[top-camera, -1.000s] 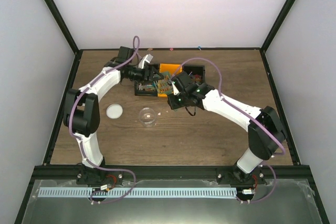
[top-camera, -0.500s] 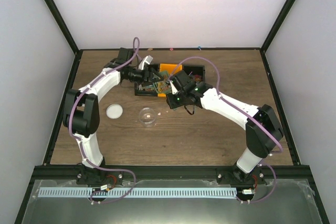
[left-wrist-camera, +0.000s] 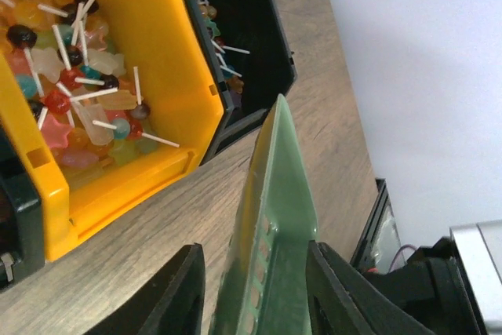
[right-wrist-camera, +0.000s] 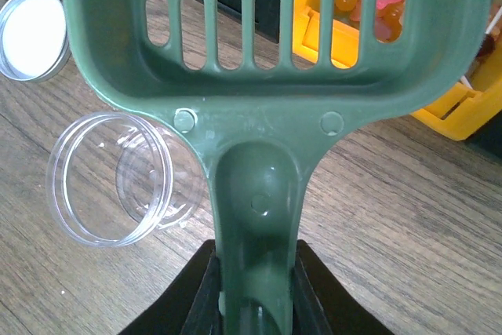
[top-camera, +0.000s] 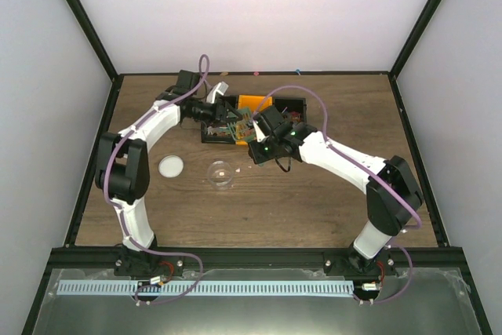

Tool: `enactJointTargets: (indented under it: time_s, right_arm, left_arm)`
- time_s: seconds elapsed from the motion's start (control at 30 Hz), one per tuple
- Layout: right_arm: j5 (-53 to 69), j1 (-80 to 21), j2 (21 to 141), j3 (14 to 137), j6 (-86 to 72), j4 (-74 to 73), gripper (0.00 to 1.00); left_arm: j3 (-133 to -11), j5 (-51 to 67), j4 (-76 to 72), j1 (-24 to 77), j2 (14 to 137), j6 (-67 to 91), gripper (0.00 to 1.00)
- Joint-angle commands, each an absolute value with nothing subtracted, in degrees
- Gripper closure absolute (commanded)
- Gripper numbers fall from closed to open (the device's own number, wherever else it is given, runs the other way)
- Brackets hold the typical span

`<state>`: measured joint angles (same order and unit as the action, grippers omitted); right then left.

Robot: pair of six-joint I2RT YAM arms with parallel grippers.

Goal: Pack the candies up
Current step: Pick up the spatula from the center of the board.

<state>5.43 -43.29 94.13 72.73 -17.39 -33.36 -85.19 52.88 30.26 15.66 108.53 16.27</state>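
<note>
Brown wooden table (top-camera: 314,209) is enclosed by plain white walls (top-camera: 251,13). The left arm (top-camera: 149,127) and the right arm (top-camera: 345,164) are both bent toward its far middle, where a black tray (top-camera: 296,107) is set.

Ahead and to the left of the left claw (left-wrist-camera: 252,250), a yellow bin (left-wrist-camera: 161,37) is seated beside a black compartment of that tray. A pale green scoop (left-wrist-camera: 278,186) is seen edge-on between the left claw's fingers, rising ahead of them. The fingers are set close on either side of it, but whether it is actually pinched cannot be told.

The right claw (right-wrist-camera: 255,253) is pressed onto the handle of the same green scoop (right-wrist-camera: 267,115), whose slotted bowl is held out ahead of the claw, over the edge of the yellow bin. A clear round jar (right-wrist-camera: 110,182) is set uncapped on the table just left of that handle. A round lid (right-wrist-camera: 31,33) is laid further left and ahead, apart from the jar.

The candies (left-wrist-camera: 74,76), small and mixed in colour, many with white sticks, are heaped in the yellow bin ahead-left of the left claw. A few more are glimpsed in the black compartment, and some are visible through the scoop's slots ahead of the right claw.
</note>
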Motion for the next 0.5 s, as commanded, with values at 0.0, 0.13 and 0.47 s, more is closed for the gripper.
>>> enactJointTargets:
  time_s: [0.0,0.13,0.47]
  right_arm:
    - [7.2,-44.6,95.5,75.8,-16.5,-33.7,0.92]
    - [6.2,-44.9,95.6,76.2,-17.1,-34.1,0.92]
    - [-7.2,-44.3,91.2,75.7,-25.0,-36.1,0.28]
  left_arm:
    - [-86.1,53.3,29.9,15.8,109.4,16.1,0.7]
    - [-86.0,50.9,29.7,15.8,109.5,17.5,0.9]
    - [-81.0,53.0,18.0,15.4,108.1,28.8,0.96]
